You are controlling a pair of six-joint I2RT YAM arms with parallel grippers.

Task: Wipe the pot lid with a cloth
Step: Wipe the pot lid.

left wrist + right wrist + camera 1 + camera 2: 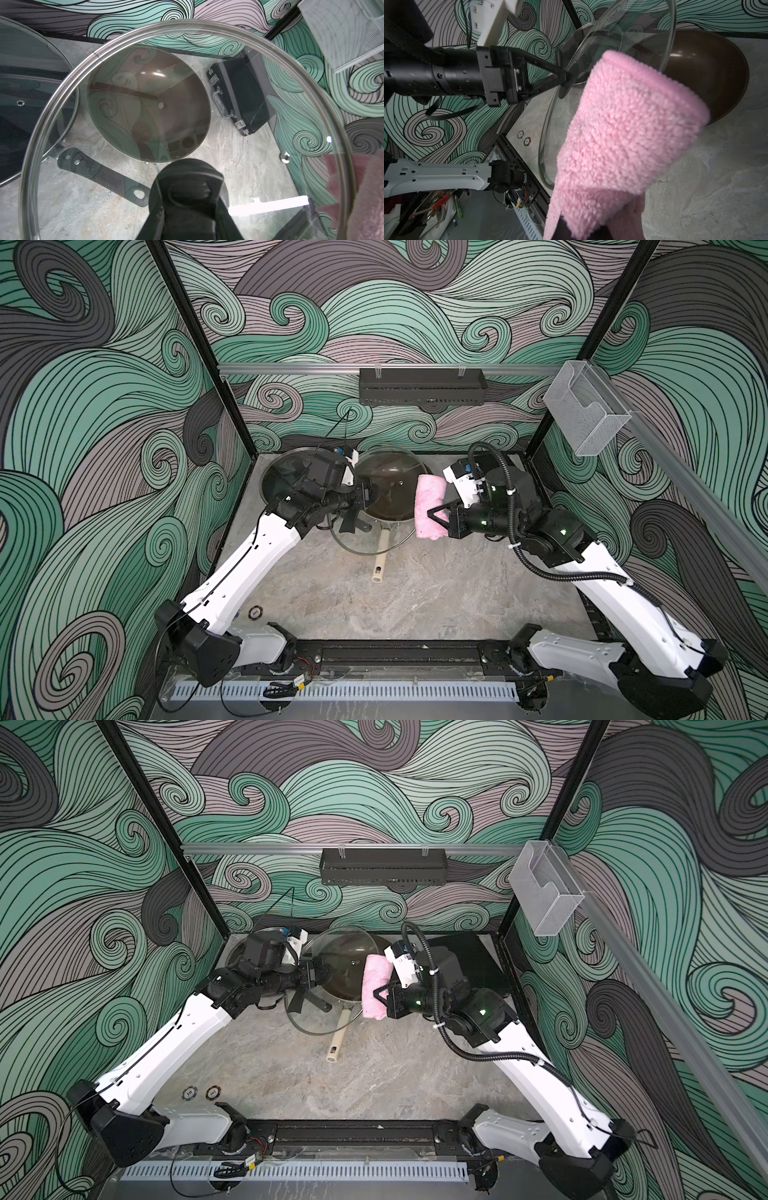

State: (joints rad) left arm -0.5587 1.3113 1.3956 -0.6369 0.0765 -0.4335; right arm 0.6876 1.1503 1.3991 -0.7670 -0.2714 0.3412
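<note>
poker chip (256, 612): up front, about 7 o'clock on the table (415, 593)
right gripper (431, 514): clamped on the pink cloth (430, 494)
cloth: dangling at 3 o'clock off the pot lid (395, 489), right by its rim, can't tell if it's touching
left gripper (368, 498): pinched tight on the lid's black knob (564, 92)
pot lid: glass, tipped up over the pan (716, 68)
pan: brown, cream handle (379, 564) pointing to 6
back: second lid (276, 481) at 11, black case (469, 957) at 1
</note>
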